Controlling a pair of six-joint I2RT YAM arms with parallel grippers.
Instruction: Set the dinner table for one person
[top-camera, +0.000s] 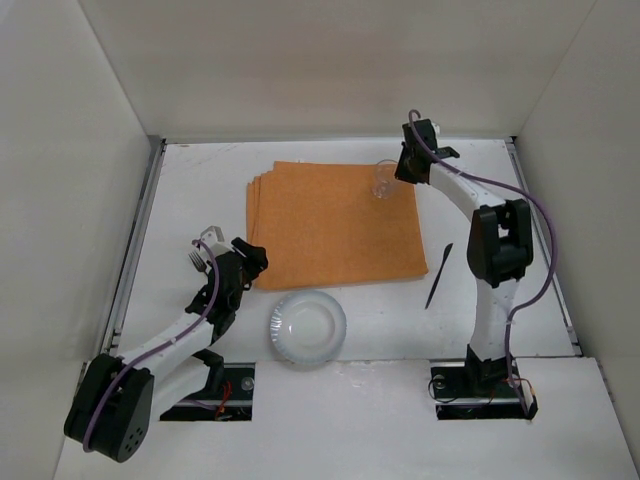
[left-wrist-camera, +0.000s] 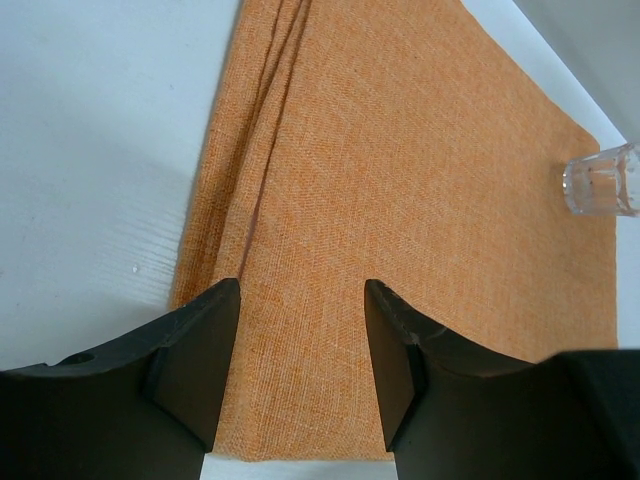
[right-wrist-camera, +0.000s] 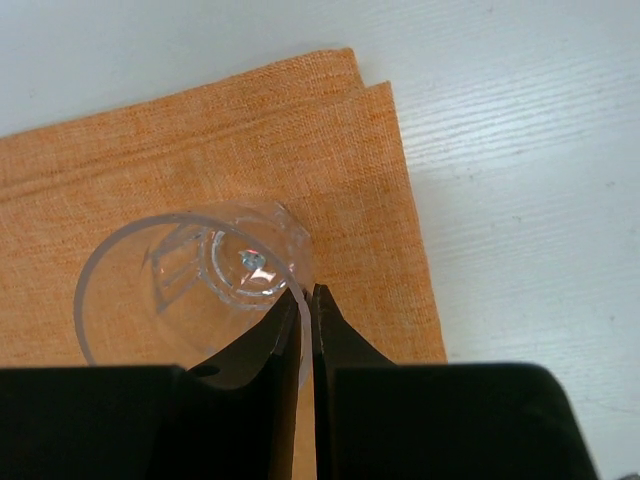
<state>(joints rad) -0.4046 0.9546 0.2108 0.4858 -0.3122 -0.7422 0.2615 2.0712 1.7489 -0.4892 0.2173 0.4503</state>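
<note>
The dinner table (top-camera: 200, 190) is a white tabletop with an orange cloth mat (top-camera: 330, 225) in its middle. My right gripper (top-camera: 398, 172) is shut on the rim of a clear plastic cup (top-camera: 384, 180) over the mat's far right corner. In the right wrist view one finger is inside the cup (right-wrist-camera: 190, 290) and one outside, with the gripper (right-wrist-camera: 305, 290) pinching the wall. My left gripper (top-camera: 255, 258) is open and empty at the mat's near left corner. In the left wrist view the gripper (left-wrist-camera: 300, 290) has mat (left-wrist-camera: 400, 170) between its jaws, and the cup (left-wrist-camera: 603, 180) shows far right.
A clear round plate (top-camera: 307, 328) lies on the table just in front of the mat. A black knife (top-camera: 438, 275) lies right of the mat. A light-coloured fork (top-camera: 197, 258) lies left of my left gripper. Metal rails run along both side edges.
</note>
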